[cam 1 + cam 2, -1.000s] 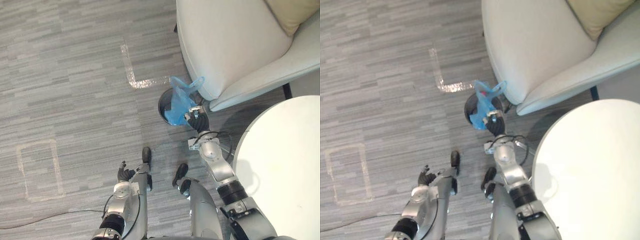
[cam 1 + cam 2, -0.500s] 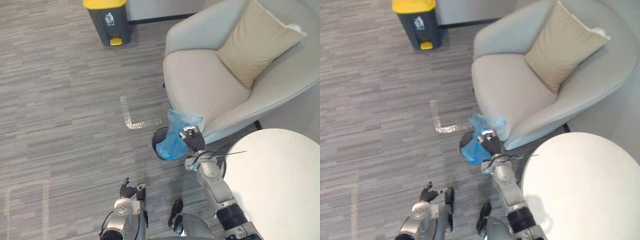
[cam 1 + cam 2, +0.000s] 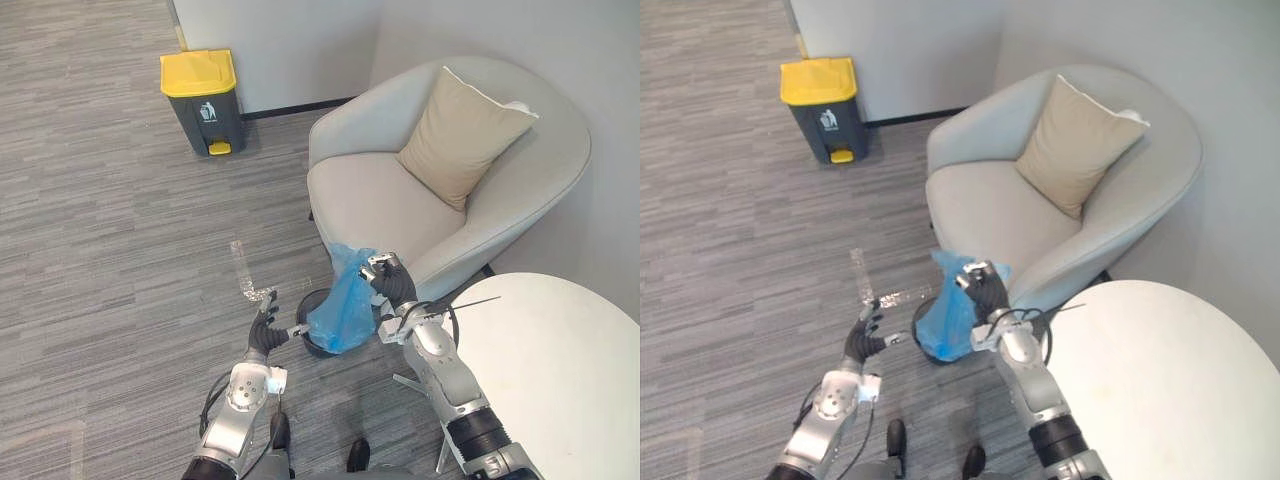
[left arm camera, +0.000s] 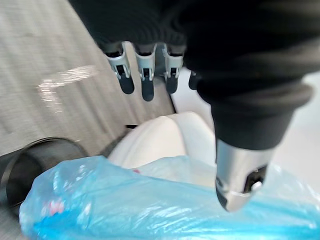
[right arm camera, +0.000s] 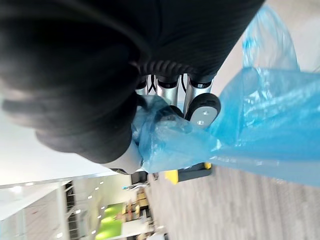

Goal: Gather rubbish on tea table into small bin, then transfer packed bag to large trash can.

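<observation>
We judge the gathering done: the tea table [image 3: 560, 370] looks bare, and our right hand [image 3: 392, 285] has its fingers curled tight round the neck of the blue bag [image 3: 343, 312], which hangs at the small bin [image 4: 30, 162] beside the armchair [image 3: 400, 195]. Our left hand [image 3: 265, 335] hovers nearby, fingers straight, holding nothing; the carry to the yellow-lidded trash can [image 3: 204, 102], well apart by the wall, is left. The bag is thin, translucent and crumpled, bulging low.

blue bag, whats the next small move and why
Probably bring the left hand in to the bag and close its fingers on it. The right hand is shut on the bag's top, and its bottom seems to hang clear above the bin's mouth. The left hand is open beside the bin, and the trash can stands far across the floor.
</observation>
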